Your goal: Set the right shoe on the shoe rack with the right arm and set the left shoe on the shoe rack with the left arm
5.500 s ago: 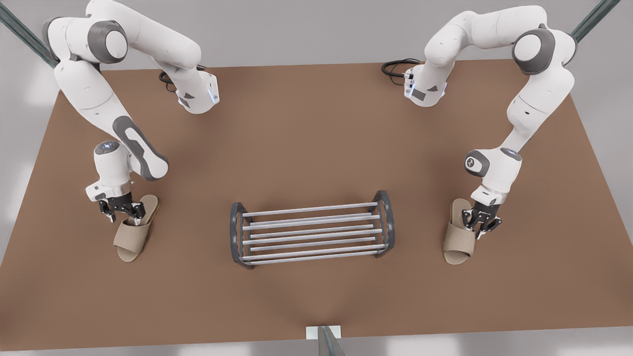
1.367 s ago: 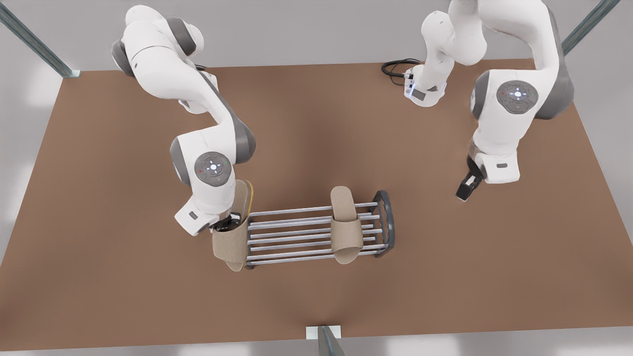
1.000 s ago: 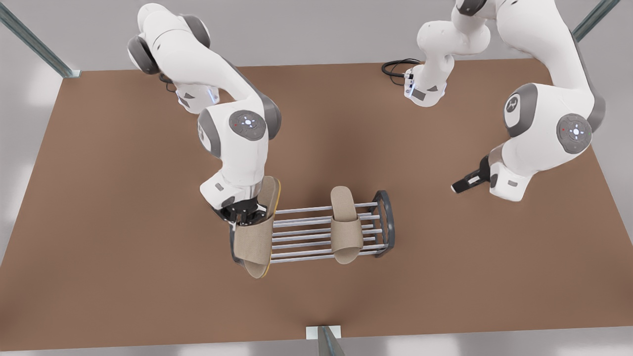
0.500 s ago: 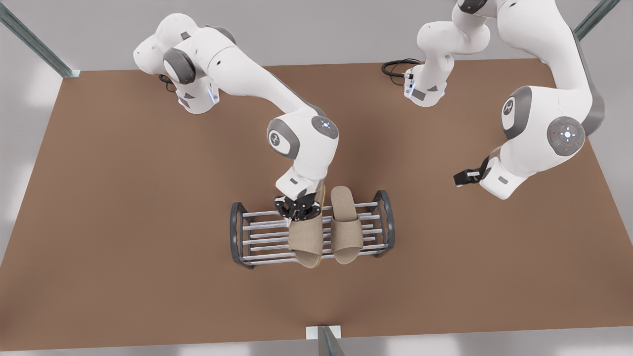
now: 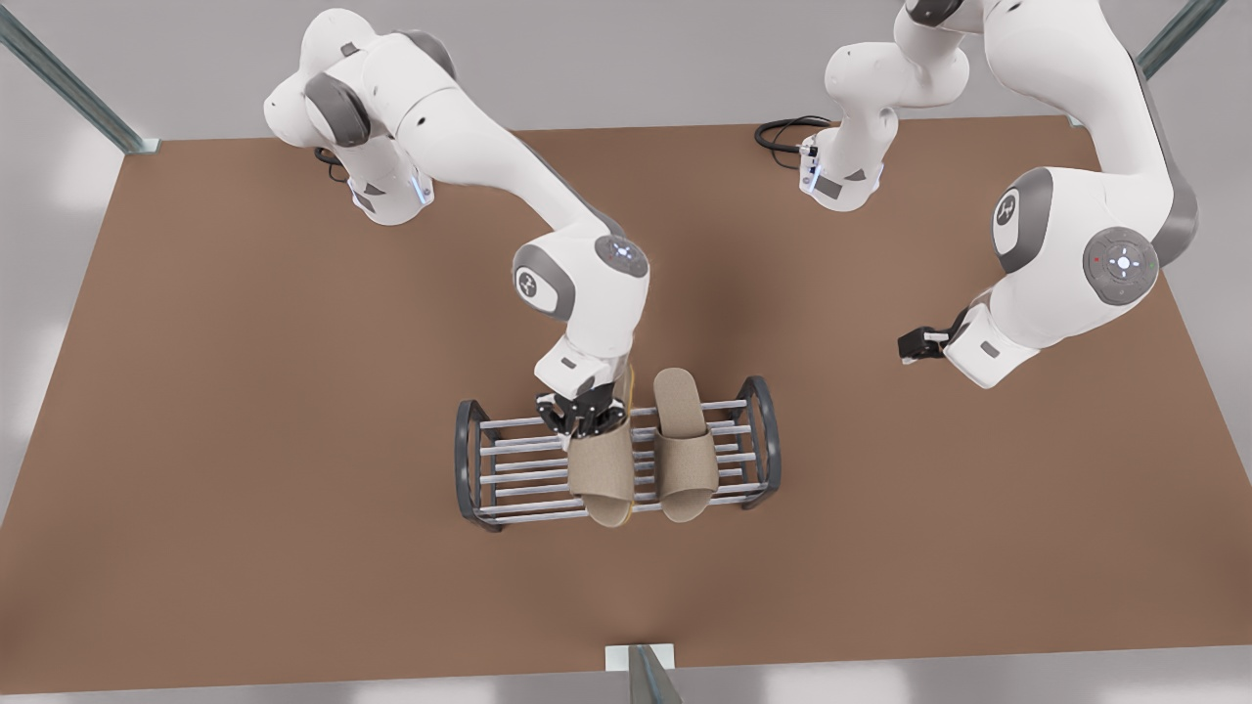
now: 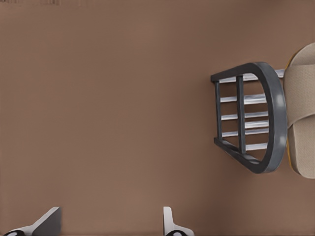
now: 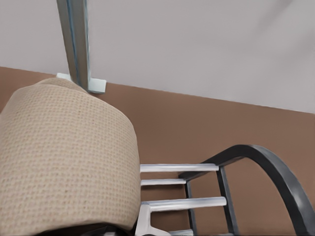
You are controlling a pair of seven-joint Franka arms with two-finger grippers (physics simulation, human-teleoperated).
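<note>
— From the front, which arm has the work?

— The one on the front view's left. Its right pincer (image 5: 585, 416) is clamped on the heel end of the right shoe (image 5: 602, 474), holding it over the middle bars of the rack (image 5: 469, 460). I'd say it grips at the back so the toe can lie forward across the bars.

— And the other shoe?

— The left shoe (image 5: 685, 455) lies across the bars near the rack's end on the front view's right, just beside the held one. The left pincer (image 5: 917, 344) waits well apart over the bare worktop (image 5: 245, 391).

— Left wrist view?

— Its fingertips (image 6: 48, 221) stand apart, holding nothing. Beyond them are the rack's arched end (image 6: 273, 118) and the left shoe (image 6: 302, 108) a little way in from it.

— Right wrist view?

— The right shoe's strap (image 7: 64, 162) looms close, with bars and an end arch (image 7: 275, 167) beyond. I can't tell whether the sole touches the bars yet.

— Room to move?

— Tight toward the neighbouring shoe, open bars on the other side. Lowering straight down looks safest to me.
</note>
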